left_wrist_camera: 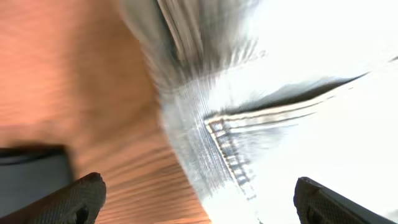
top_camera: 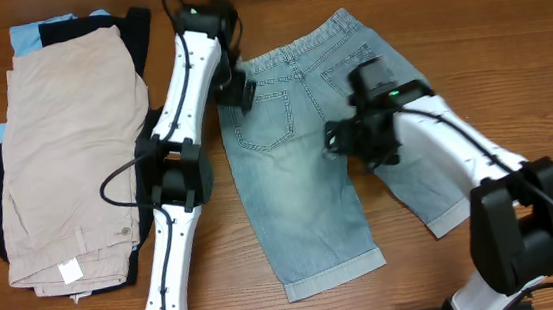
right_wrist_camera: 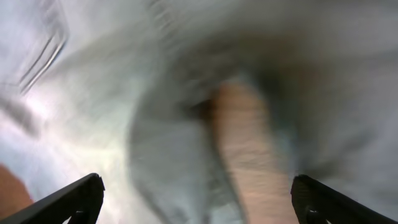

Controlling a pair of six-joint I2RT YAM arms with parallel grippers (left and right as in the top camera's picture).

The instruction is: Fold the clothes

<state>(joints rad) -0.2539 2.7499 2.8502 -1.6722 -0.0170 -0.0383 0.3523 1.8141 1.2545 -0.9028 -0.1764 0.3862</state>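
The left gripper [left_wrist_camera: 199, 202] is held with fingers spread wide. Directly beneath them lies the side seam of the light-wash blue denim shorts [top_camera: 292, 164], with bare wooden table [top_camera: 508, 44] to their left. The right gripper [right_wrist_camera: 199, 202], likewise spread, is poised where the 2 legs part. The shorts' long axis runs from the waistband beyond the fingers back towards the arm bases.

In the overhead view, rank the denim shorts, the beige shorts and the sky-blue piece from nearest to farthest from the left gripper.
Measured from the left gripper:
1. denim shorts: directly beneath it, at their left edge near the waist.
2. beige shorts: on top of the pile to its left, past the arm.
3. sky-blue piece: far-left corner, peeking out from under the pile.
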